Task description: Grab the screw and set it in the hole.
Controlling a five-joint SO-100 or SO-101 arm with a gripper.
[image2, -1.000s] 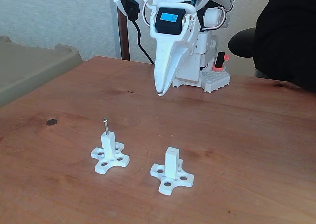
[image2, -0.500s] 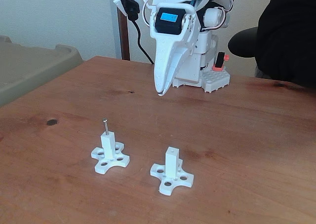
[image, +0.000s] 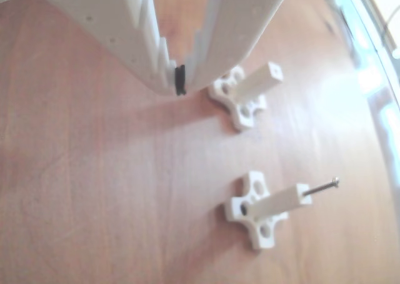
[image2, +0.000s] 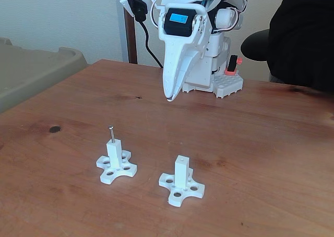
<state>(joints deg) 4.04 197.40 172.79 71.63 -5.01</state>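
Where it stands upright in the left post's hole point(image2: 112, 141), I see the thin silver screw point(image2: 111, 133); gripper point(image2: 168, 97) fingers together, empty.

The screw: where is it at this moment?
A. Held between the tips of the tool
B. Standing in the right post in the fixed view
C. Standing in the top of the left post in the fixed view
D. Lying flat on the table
C: the screw stands upright out of the left post, while the tool hangs well behind it with nothing in it.
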